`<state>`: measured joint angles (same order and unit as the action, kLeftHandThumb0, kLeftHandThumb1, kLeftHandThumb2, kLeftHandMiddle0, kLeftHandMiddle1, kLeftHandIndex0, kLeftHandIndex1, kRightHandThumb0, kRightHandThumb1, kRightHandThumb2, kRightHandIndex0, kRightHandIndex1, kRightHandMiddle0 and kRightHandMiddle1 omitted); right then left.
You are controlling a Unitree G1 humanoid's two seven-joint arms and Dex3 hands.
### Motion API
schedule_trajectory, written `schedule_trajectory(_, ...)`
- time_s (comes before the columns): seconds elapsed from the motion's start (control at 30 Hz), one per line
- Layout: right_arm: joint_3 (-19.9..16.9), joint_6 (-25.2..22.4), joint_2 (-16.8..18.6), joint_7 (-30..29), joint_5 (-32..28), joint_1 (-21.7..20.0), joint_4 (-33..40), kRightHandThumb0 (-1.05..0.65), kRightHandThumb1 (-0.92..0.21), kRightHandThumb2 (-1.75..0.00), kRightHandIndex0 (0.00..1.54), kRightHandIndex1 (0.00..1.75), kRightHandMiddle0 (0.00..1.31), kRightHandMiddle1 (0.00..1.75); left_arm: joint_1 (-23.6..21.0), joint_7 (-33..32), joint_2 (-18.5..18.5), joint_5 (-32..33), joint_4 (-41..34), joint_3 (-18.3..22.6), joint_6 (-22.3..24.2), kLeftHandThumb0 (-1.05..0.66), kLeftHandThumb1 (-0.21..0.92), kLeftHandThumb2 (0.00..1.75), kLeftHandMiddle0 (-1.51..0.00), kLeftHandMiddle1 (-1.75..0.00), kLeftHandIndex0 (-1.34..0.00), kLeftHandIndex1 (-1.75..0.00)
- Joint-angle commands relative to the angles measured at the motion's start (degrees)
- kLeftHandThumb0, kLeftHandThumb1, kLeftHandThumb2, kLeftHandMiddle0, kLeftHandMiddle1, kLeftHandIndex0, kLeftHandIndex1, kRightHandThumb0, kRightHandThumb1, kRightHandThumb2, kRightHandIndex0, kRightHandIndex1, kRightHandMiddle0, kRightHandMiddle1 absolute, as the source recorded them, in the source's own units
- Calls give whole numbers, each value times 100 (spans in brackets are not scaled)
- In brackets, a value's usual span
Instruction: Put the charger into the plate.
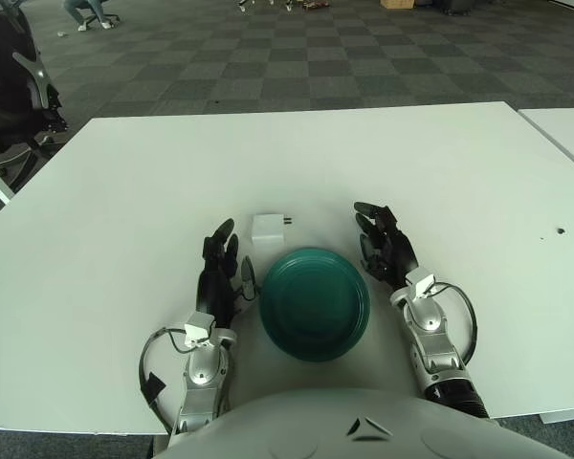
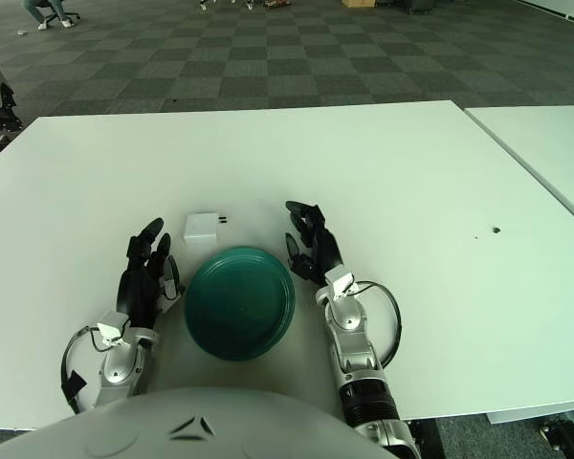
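A small white charger with metal prongs pointing right lies flat on the white table, just beyond the left rim of a dark green round plate. The plate is empty. My left hand hovers just above the table to the left of the plate, fingers spread and holding nothing, its fingertips a little short of the charger. My right hand hovers just above the table to the right of the plate, fingers open and empty.
A second white table stands at the right with a narrow gap between. A black office chair stands beyond the table's far left corner. A small dark mark sits on the table at the right.
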<state>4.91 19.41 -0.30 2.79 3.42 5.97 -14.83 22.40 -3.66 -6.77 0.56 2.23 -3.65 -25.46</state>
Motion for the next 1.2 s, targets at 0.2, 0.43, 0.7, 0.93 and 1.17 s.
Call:
schedule_trajectory(0.2,-4,-343,45,-68,10,316,-605,-79,-92,-61,34,1,12,84,-214,-246,150,-457,-639,165,476,-72,92,94,-32,0,0,-71)
schedule_trajectory(0.43,1,-345,37,-65,23,264,-640,-81,-92,-61,35,1,13,84,-1266,-608,922,-1459,-488,670,540,-70,92,86,-29,0,0,-69)
schedule_trajectory(0.7,-13,-400,51,-30,-20,219,-661,-80,-92,-61,35,1,15,85,-2443,-1147,1832,-2603,531,591,-26,-73,92,71,-31,-1,0,-73)
schedule_trajectory(0.93,-2,-453,73,-27,-15,202,-674,-80,-92,-62,35,1,14,84,-3198,-831,2716,-3059,1515,180,-604,-88,92,70,-34,-2,0,-75)
schedule_trajectory(1.17,-10,-504,97,-44,-15,198,-677,-81,-92,-64,36,1,16,85,-3741,-102,3197,-3466,1749,-359,-399,-96,92,60,-31,0,0,-68)
